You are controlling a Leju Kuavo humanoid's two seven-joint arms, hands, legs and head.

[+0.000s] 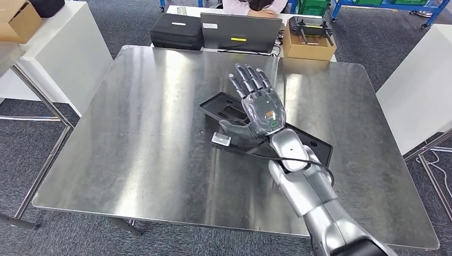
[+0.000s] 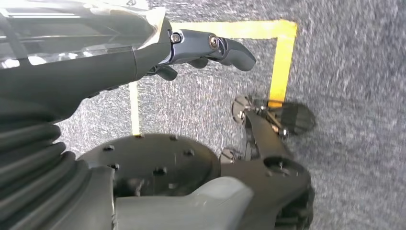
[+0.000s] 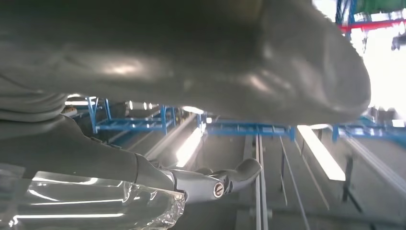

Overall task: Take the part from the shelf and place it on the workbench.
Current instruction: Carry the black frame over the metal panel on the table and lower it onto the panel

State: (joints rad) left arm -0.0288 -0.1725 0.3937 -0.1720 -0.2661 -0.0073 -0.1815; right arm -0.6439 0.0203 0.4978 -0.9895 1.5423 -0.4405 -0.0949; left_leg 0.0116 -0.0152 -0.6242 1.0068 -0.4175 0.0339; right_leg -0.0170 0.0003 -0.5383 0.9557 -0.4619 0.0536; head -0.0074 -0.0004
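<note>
Flat on workbench [image 1: 160,133], black part [image 1: 224,109] lying diagonally, right hand [image 1: 261,104] spread above, empty.

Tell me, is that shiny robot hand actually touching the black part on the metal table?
Cannot tell. In the head view the right hand is spread open over the black part, hiding where they would meet; no gap or contact shows plainly.

Beyond the far edge, a black zipped case [image 1: 176,31], a grey laptop [image 1: 241,32] and an open brown cardboard box [image 1: 309,40] are seen
</note>
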